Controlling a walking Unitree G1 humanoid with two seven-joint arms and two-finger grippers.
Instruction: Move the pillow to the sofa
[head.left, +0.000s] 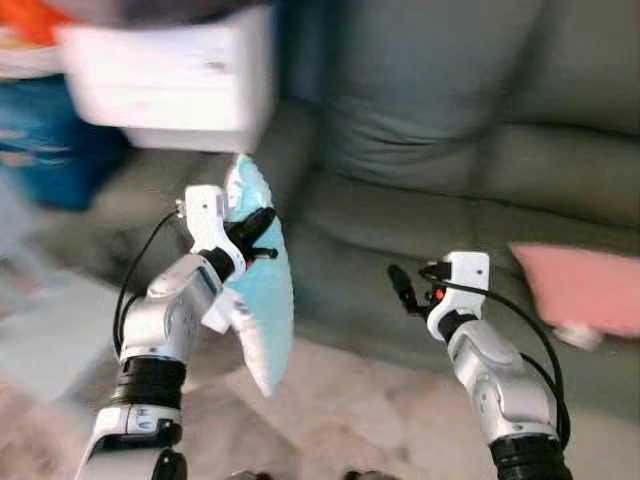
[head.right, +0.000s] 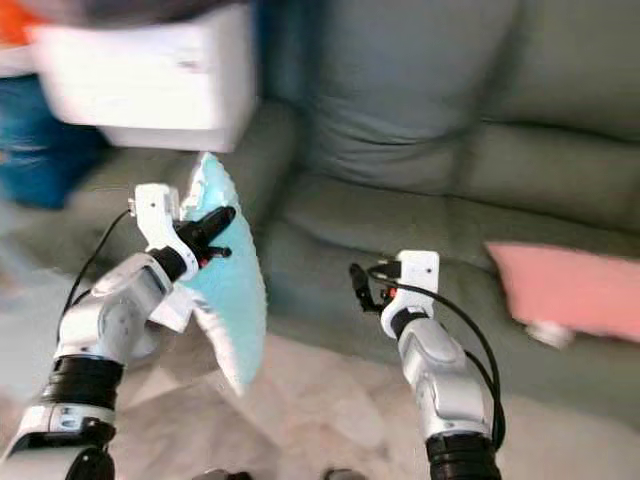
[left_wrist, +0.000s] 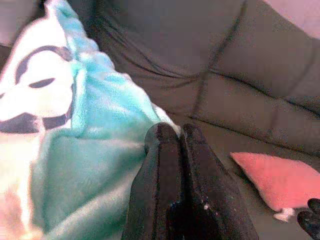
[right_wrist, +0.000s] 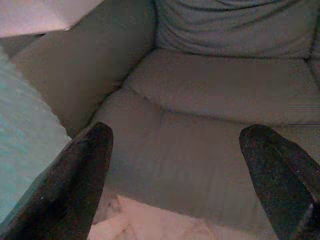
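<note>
Nearest: left gripper (head.left: 262, 232), fingers pressed together on the edge of one turquoise pillow (head.left: 262, 300), held up in the air, hanging on edge just short of the sofa's front. Beside it, right gripper (head.left: 402, 288), fingers spread wide, holding nothing, pointed at the seat. Below both, pale floor (head.left: 340, 410). Beyond, one grey-green sofa (head.left: 400, 240) with a bare seat cushion straight ahead; further along the seat, one pink cushion (head.left: 585, 288) lying flat. At the far left, past the armrest, one white box (head.left: 175, 75) and something blue under it, blurred.

Judged progress: pillow picked up and carried almost to the sofa; not yet on the seat. Left to do: reach over the cushion, lower, release.
</note>
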